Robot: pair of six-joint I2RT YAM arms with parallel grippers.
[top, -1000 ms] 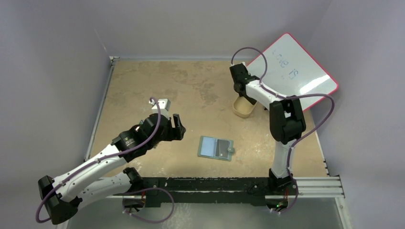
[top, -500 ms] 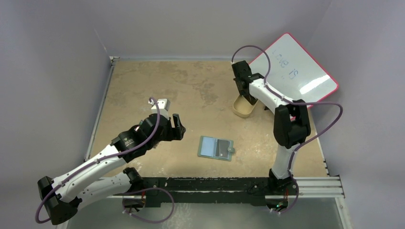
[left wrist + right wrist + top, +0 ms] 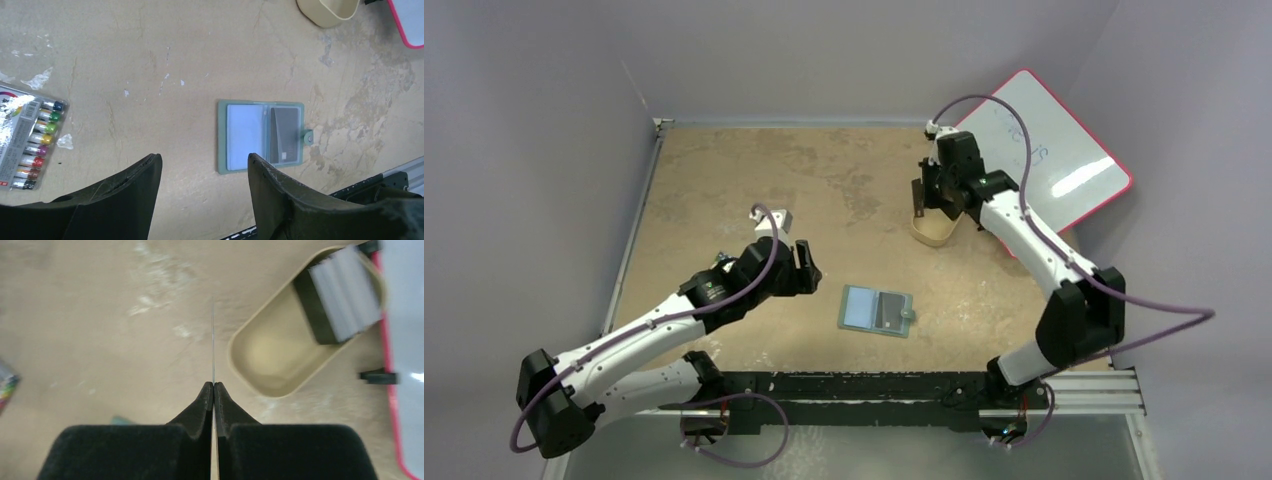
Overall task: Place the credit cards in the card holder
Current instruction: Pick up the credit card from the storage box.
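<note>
On the table (image 3: 724, 180), the green card holder (image 3: 876, 310) lies flat and unfolded, near the middle of the near edge. Its long side runs left to right. Its snap tab (image 3: 309, 136) points to the right edge. The left gripper (image 3: 205, 165) has its fingers spread wide and holds nothing. The right gripper (image 3: 214, 387) pinches one thin card (image 3: 213, 340) tight, beside the tan tray (image 3: 260, 360).

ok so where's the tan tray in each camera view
Top external: tan tray at the table's far right, beside the whiteboard.
Left wrist: top right corner, cut off by the frame.
Right wrist: upper right, right of the credit card pinched in the right hand.
Shared landmark: the red-edged whiteboard, next to the tray in all three.
</note>
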